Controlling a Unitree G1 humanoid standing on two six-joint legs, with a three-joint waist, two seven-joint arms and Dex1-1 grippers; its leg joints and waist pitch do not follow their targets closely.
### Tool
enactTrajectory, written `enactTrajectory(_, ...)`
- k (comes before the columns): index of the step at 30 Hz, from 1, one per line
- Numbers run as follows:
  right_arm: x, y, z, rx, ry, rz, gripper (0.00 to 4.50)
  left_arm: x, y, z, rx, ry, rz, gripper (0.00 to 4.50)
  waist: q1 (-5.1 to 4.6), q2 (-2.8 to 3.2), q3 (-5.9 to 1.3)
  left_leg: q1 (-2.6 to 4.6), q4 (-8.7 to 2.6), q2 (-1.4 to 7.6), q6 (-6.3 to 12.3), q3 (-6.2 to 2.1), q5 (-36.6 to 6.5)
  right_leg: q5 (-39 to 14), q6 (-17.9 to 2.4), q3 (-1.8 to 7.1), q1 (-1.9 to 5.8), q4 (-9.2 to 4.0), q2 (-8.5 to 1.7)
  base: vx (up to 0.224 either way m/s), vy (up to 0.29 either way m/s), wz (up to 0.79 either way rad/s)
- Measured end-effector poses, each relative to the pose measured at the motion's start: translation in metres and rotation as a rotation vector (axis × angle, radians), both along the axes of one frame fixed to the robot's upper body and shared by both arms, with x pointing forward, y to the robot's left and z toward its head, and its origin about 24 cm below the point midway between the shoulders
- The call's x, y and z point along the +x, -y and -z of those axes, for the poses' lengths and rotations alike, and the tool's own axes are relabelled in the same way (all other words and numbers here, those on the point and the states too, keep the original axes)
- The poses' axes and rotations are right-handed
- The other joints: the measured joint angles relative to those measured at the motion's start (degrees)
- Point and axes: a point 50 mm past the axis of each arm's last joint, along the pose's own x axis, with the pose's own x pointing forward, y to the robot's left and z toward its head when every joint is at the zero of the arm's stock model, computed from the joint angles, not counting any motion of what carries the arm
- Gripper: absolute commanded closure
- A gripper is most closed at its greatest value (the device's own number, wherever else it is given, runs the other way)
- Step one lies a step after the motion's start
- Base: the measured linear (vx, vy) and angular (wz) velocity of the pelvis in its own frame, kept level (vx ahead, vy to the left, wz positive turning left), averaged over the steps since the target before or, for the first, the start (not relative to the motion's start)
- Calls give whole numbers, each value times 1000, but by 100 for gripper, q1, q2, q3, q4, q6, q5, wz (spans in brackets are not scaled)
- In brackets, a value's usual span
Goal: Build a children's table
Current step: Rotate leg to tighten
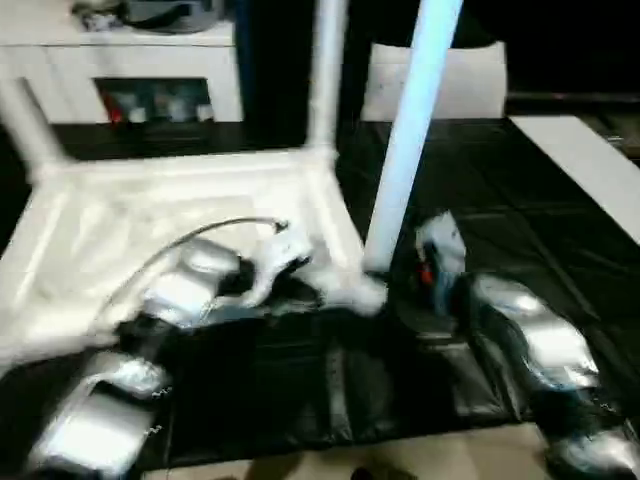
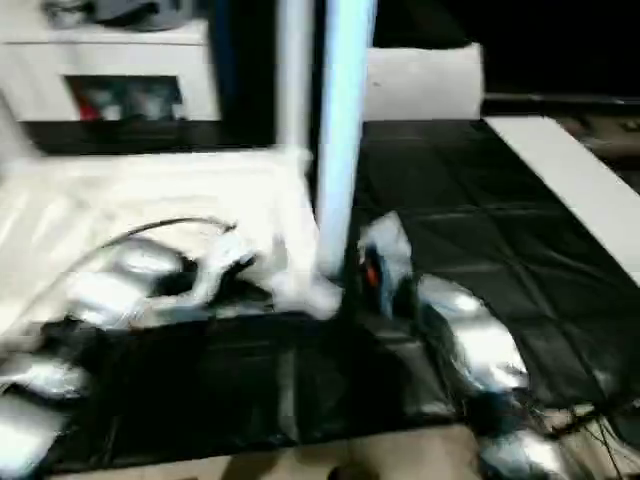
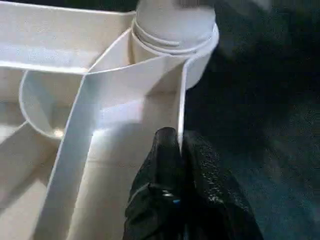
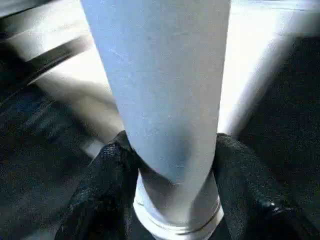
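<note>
White leg upright in the right gripper, over the near corner of the upturned table top.

White plastic top [image 1: 180, 215] lies ribbed side up on the black surface [image 1: 520, 230], with two legs already standing at its far corners [image 1: 325, 70]. The right gripper [image 4: 170, 170] has its two fingers closed about the low end of the leg [image 1: 410, 130], one on each side. The leg's long axis runs nearly vertical, its ringed end pointing down at the near right corner socket [image 1: 365, 290], just beside the gripper on the robot's left. The left gripper [image 3: 177, 150] pinches the top's thin edge rib beside that corner, jaws shut on it, steadying the top. The right arm is the nearer; seating the leg looks like a straight downward push.
</note>
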Motion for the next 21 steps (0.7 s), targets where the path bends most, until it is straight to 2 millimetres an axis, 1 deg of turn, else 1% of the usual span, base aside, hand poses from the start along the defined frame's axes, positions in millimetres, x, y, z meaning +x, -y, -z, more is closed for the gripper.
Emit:
enactTrajectory(2, 6, -3, 0, -17, -1, 75, 258, 3, 7, 1, -9, 3, -54, 450, -16, -1, 0, 4, -9, 1, 0, 0, -1, -1, 1, -2, 3, 1, 1, 0, 0, 0)
enactTrajectory(4, 16, -13, -2, -5, -7, 181, 258, 8, 13, 0, -16, 11, -131, 450, -45, 0, -1, -6, -13, 2, 0, 0, -1, -1, 1, -2, -11, 2, 3, 0, 0, 0)
enactTrajectory(5, 19, -15, -3, -11, -8, 209, 258, 9, 15, 0, -17, 14, -154, 450, -45, 0, -1, -11, -14, 1, 0, 0, -1, -1, 1, -1, -16, 0, 3, 0, 0, 0)
enactTrajectory(6, 20, -17, -3, -11, -9, 230, 203, 10, 17, 0, -20, 17, -167, 450, -42, 0, -1, -15, -18, 2, 1, 0, -2, -2, 2, -2, -17, -1, 3, 0, 0, 0)
enactTrajectory(7, 21, -18, -2, -7, -8, 245, 189, 10, 18, 0, -22, 21, -176, 450, -38, 0, -1, -16, -19, 1, 6, 0, -5, 1, -6, 0, -17, -1, 2, 0, 0, 0)
enactTrajectory(9, 22, -21, -2, 7, -3, 263, 187, 11, 19, 0, -23, 24, -186, 450, -40, 0, -1, -16, -19, 0, 11, 1, -8, 2, -14, 2, -17, -1, 2, 0, 0, 0)
enactTrajectory(10, 22, -22, -2, 16, 5, 268, 177, 11, 20, -1, -18, 29, -183, 450, -40, 0, 0, -16, -20, -1, 13, 1, -9, 1, -14, 2, -17, -2, 1, 0, 0, 0)
enactTrajectory(11, 22, -22, -2, 19, 8, 270, 147, 11, 19, -1, -17, 31, -179, 450, -40, -1, 0, -18, -21, -1, 13, 1, -9, 2, -15, 3, -18, -3, 1, 0, 0, 0)
enactTrajectory(15, 18, -22, -1, 30, 30, 239, 134, 11, 17, -2, -11, 41, -147, 450, -41, -1, 1, -21, -30, 0, 13, 2, -9, 0, -16, 3, -27, -2, 2, 0, 0, 0)
enactTrajectory(16, 17, -19, 0, 22, 44, 217, 119, 10, 16, -3, -10, 40, -135, 450, -35, -1, 1, -25, -32, 0, 13, 2, -9, 0, -17, 2, -31, -1, 2, 0, 0, 0)
enactTrajectory(17, 14, -15, 0, 11, 56, 190, 96, 10, 15, -3, -11, 39, -118, 450, -27, -1, 1, -29, -33, 0, 13, 2, -9, 0, -17, 2, -34, -2, 1, 0, 0, 0)
enactTrajectory(20, 5, -5, 1, 3, 82, 97, 93, 7, 9, -3, -14, 42, -69, 450, -6, 0, 1, -45, -36, 0, 15, 3, -8, -1, -19, 2, -53, 0, 2, 0, 0, 0)
enactTrajectory(21, 1, -1, 1, 0, 84, 59, 67, 5, 7, -3, -21, 33, -51, 450, 10, 0, 2, -48, -36, 0, 17, 3, -6, -1, -20, 2, -57, 1, 1, 0, 0, 0)
